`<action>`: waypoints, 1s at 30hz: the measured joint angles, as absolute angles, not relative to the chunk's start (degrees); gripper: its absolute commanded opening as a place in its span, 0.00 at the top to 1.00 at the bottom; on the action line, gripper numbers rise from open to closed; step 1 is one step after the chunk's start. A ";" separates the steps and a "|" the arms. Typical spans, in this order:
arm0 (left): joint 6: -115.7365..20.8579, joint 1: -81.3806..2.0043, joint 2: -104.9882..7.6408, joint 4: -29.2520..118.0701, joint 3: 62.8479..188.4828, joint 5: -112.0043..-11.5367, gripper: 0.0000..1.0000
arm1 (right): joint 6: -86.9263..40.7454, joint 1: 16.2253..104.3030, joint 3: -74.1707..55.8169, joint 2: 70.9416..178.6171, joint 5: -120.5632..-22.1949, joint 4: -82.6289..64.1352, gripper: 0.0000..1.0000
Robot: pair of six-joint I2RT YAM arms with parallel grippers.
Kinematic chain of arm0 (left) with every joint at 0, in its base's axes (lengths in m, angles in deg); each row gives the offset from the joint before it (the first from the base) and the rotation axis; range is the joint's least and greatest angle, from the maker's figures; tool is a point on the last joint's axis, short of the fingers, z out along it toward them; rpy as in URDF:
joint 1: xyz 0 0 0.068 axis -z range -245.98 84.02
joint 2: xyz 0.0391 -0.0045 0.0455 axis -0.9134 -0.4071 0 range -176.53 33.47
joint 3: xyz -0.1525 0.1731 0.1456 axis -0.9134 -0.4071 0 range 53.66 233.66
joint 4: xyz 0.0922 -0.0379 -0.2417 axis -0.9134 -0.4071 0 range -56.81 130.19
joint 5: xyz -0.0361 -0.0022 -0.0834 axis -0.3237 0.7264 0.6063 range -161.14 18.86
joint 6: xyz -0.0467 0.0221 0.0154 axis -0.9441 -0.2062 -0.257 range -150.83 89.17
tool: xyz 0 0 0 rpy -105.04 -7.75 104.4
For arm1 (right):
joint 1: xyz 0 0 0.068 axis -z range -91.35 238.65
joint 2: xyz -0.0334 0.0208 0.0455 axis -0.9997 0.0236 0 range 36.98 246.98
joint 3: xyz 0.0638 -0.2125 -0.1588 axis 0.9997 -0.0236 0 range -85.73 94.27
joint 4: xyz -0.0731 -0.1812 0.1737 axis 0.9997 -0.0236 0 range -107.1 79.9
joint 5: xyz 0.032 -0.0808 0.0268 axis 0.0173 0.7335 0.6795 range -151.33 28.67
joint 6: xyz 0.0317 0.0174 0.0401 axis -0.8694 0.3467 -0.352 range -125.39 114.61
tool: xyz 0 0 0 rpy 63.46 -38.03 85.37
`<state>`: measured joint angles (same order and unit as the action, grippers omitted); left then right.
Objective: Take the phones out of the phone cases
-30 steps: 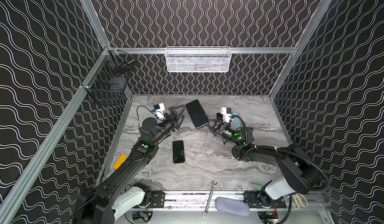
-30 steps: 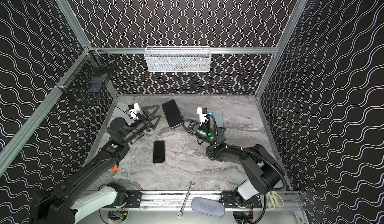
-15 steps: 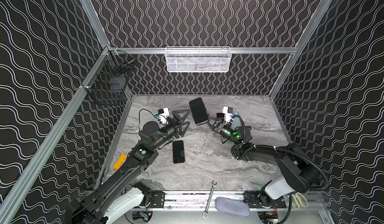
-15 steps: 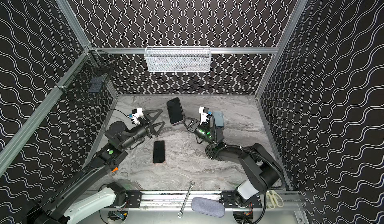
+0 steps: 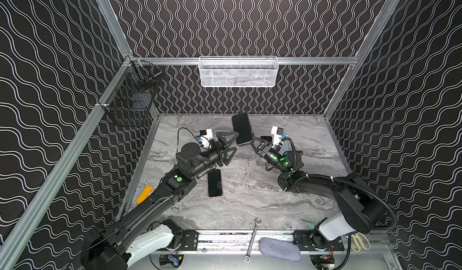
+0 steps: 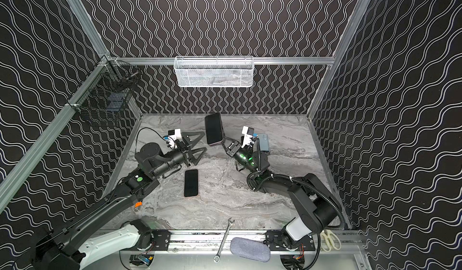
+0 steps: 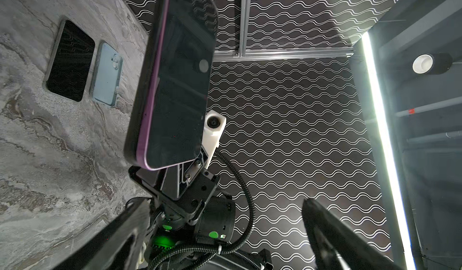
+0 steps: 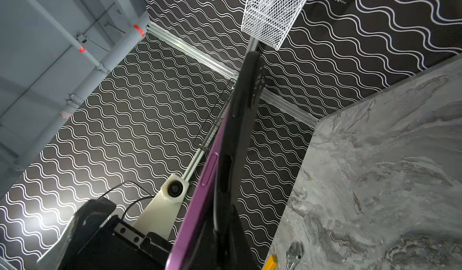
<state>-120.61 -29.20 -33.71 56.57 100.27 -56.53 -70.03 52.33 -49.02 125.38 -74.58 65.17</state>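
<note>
The grey marbled bench (image 5: 250,206) fills the floor of the booth, with both black arms reaching in over it from the near rail. On the back wall hangs a white mesh basket (image 5: 238,72), and on the left wall a black wire basket (image 5: 132,101). A grey pouch (image 5: 279,249) and a wrench (image 5: 252,238) lie at the near edge. The phone (image 5: 242,128) is up in the air over the back middle of the bench, lying nearly level with its dark screen facing the top cameras. The right end effector (image 5: 252,143) is clamped tight on its lower end. From the right wrist view the purple side of the phone runs alongside the black phone case (image 8: 241,111), which sits on its back. The left end effector (image 6: 203,141) is spread wide and holds nothing, close to the phone's lower left edge; I cannot tell whether it touches. A second dark phone (image 5: 215,183) lies flat near the left arm. Beside the right arm, a blue-grey handset (image 7: 106,75) lies face down just beside a dark slab (image 7: 70,61). A small orange piece (image 5: 144,194) lies at the left edge.
</note>
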 measured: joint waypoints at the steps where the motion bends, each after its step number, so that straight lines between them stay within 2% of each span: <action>1: -120.61 -29.09 -34.10 56.31 100.60 -56.64 0.03 | -69.84 52.27 -49.15 125.29 -74.15 64.97 0.98; 30: -121.62 -26.65 -40.81 59.02 102.77 -57.36 0.05 | -68.55 50.12 -51.91 123.37 -69.38 64.80 0.98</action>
